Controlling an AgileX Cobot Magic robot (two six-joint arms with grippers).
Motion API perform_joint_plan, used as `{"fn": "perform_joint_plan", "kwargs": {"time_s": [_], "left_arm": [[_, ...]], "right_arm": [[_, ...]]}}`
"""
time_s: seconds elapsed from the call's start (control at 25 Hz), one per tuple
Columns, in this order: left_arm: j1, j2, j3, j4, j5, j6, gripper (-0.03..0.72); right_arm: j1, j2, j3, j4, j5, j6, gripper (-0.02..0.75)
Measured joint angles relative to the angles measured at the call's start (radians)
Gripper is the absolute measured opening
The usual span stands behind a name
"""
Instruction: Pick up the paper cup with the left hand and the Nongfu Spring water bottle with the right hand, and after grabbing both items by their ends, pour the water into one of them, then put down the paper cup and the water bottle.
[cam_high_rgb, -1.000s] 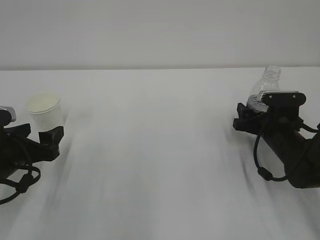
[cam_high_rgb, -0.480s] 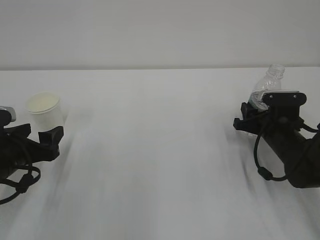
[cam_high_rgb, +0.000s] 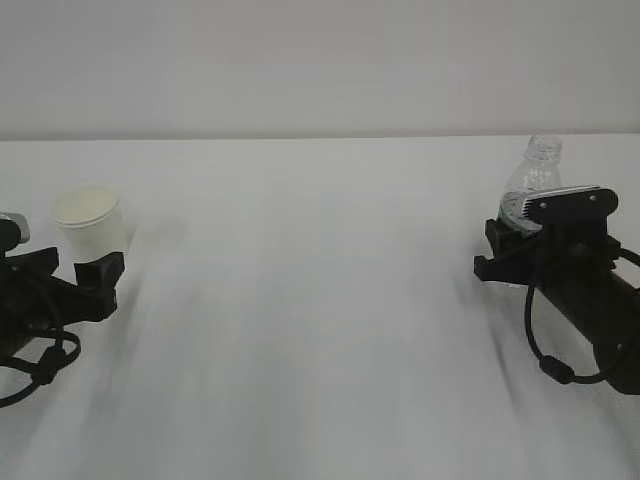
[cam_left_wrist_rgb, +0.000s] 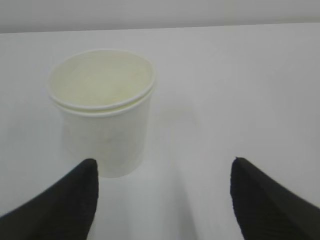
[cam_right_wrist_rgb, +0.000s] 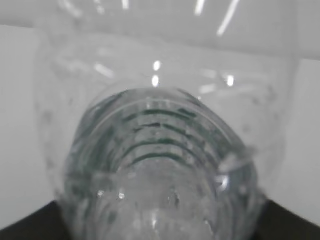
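White table (cam_high_rgb: 320, 300), pale wall behind. Cup (cam_high_rgb: 90, 222) upright far left, ahead of left gripper (cam_high_rgb: 62, 270), jaws wide, not touching. Bottle (cam_high_rgb: 530, 182) far right, gripped between right gripper (cam_high_rgb: 515, 250) fingers.

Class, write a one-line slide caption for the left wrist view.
Open left gripper faces an upright, empty paper cup on the white table, not yet gripping it.

The white table (cam_high_rgb: 320, 300) was plain and matte, with faint soft shadows across it. Behind it stood a pale grey wall (cam_high_rgb: 320, 60), meeting the tabletop's far edge.
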Motion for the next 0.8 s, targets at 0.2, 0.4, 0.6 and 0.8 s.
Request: {"fn": "perform_joint_plan", "kwargs": {"time_s": [0.2,0.4,0.6,0.8], "left_arm": [[0.000,0.000,0.000,-0.003,0.000,0.000,0.591],[0.000,0.000,0.000,-0.008,0.000,0.000,0.589],[0.000,0.000,0.000,-0.066,0.000,0.000,0.601],[0.000,0.000,-0.004,-0.078,0.000,0.000,0.675]], "right_arm": [[0.000,-0.137,0.097,-0.002,0.003,-0.015,0.396],[0.000,-0.258,0.190,-0.021,0.003,-0.007,0.395],[0.000,-0.322,0.256,-0.055,0.003,0.024,0.395],[0.000,-0.334,0.301,-0.078,0.003,0.031,0.395]]}}
